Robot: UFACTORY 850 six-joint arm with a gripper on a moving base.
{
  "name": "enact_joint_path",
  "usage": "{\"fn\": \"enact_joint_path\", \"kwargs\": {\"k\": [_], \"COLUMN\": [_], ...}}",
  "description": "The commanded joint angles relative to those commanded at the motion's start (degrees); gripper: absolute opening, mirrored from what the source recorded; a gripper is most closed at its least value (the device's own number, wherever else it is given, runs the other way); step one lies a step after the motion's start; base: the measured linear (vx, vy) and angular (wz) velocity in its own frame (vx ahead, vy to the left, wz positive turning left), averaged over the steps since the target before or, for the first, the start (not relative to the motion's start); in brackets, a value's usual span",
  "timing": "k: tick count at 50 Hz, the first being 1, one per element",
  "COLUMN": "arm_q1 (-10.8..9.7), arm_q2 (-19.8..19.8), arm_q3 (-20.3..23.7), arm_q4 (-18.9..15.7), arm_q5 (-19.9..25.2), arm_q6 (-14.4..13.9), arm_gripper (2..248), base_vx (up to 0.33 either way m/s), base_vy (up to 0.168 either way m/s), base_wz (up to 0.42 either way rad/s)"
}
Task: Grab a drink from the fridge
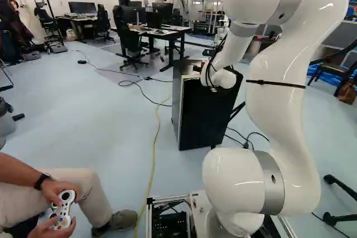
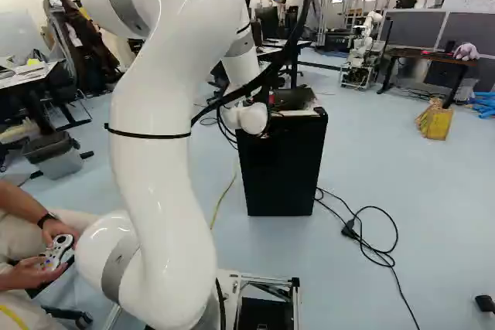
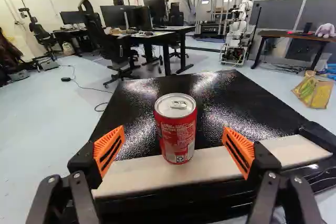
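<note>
Red can (image 3: 176,129) stands upright atop black fridge (image 3: 231,98), ahead of wide-open end effector (image 1: 197,69), nothing gripped.

A can (image 3: 176,132) is standing on the fridge (image 2: 280,175), by its top's near edge. Beyond the far edge, monitors (image 3: 155,10) are resting on a desk (image 3: 181,28); right of the fridge, a cable (image 2: 350,229) is lying on the floor (image 2: 445,222).
</note>
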Motion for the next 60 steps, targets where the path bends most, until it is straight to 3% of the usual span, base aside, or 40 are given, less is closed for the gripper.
{"fn": "enact_joint_path", "kwargs": {"k": [47, 48, 52, 53, 57, 58, 60], "arm_q1": [0.22, 0.22, 0.22, 0.22, 0.22, 0.22, 0.22], "arm_q2": [-3.21, -3.21, -3.21, -3.21, -3.21, -3.21, -3.21], "arm_q3": [-4.21, -4.21, -4.21, -4.21, -4.21, -4.21, -4.21], "arm_q4": [0.0, 0.0, 0.0, 0.0, 0.0, 0.0, 0.0], "arm_q5": [0.0, 0.0, 0.0, 0.0, 0.0, 0.0, 0.0], "arm_q6": [0.0, 0.0, 0.0, 0.0, 0.0, 0.0, 0.0], "arm_gripper": [242, 206, 206, 168, 168, 131, 131], "base_vx": [0.0, 0.0, 0.0, 0.0, 0.0, 0.0, 0.0], "base_vy": [0.0, 0.0, 0.0, 0.0, 0.0, 0.0, 0.0], "base_wz": [0.0, 0.0, 0.0, 0.0, 0.0, 0.0, 0.0]}}
